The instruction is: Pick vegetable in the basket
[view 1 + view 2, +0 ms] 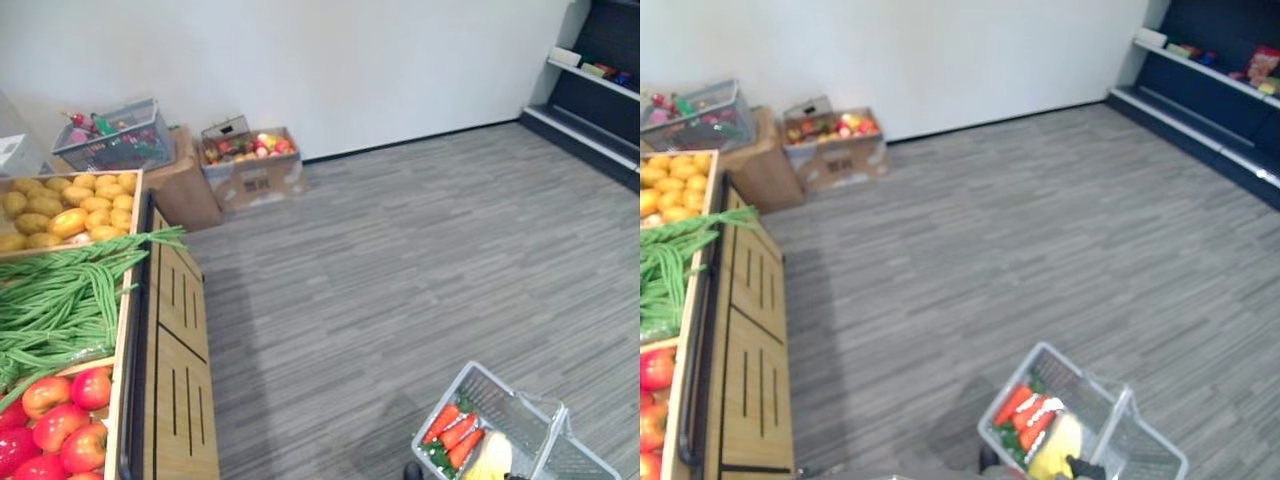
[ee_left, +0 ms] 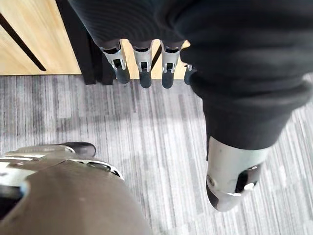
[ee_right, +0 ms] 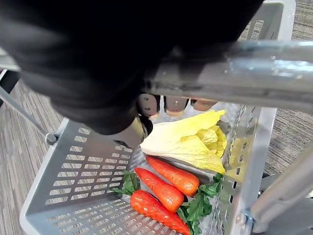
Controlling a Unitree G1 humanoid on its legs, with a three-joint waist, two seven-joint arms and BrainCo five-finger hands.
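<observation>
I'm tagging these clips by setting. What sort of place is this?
Probably a mock grocery shop: a wooden stand of potatoes, green beans and apples, and a grey shopping basket holding carrots.

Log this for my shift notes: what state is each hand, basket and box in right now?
Grey perforated plastic basket: holds three orange carrots and a pale yellow cabbage.
Right hand: shut on the basket's silver metal handle.
Left hand: open, holding nothing.
Brown cardboard box: open, full of colourful produce.
</observation>
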